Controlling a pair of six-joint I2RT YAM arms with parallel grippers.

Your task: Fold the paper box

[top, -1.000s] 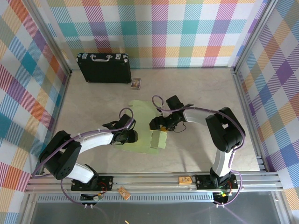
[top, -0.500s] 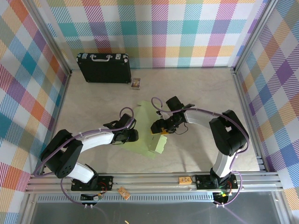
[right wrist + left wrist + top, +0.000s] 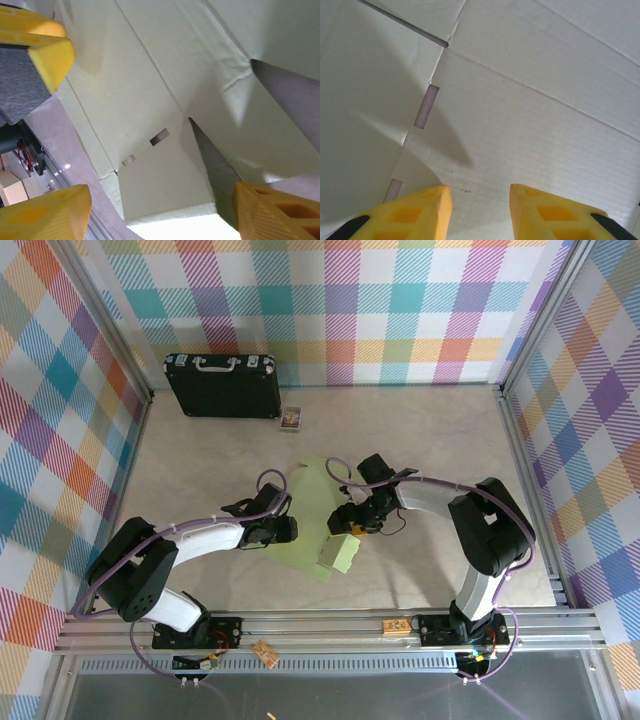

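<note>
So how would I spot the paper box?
Look at the middle of the beige table, just ahead of the two robot arms. The paper box is the pale green card there, partly folded up. Its neighbours at the far wall are a black case and a tiny picture card.

The top view is lit brightly and evenly from above, with soft shadows thrown on the table (image 3: 450, 440) and a small starred glare seen at the bottom edge. In the wrist views the paper box (image 3: 530, 125) is washed pale, crossed by dark shadows, and blown out to white along one lower edge.
</note>
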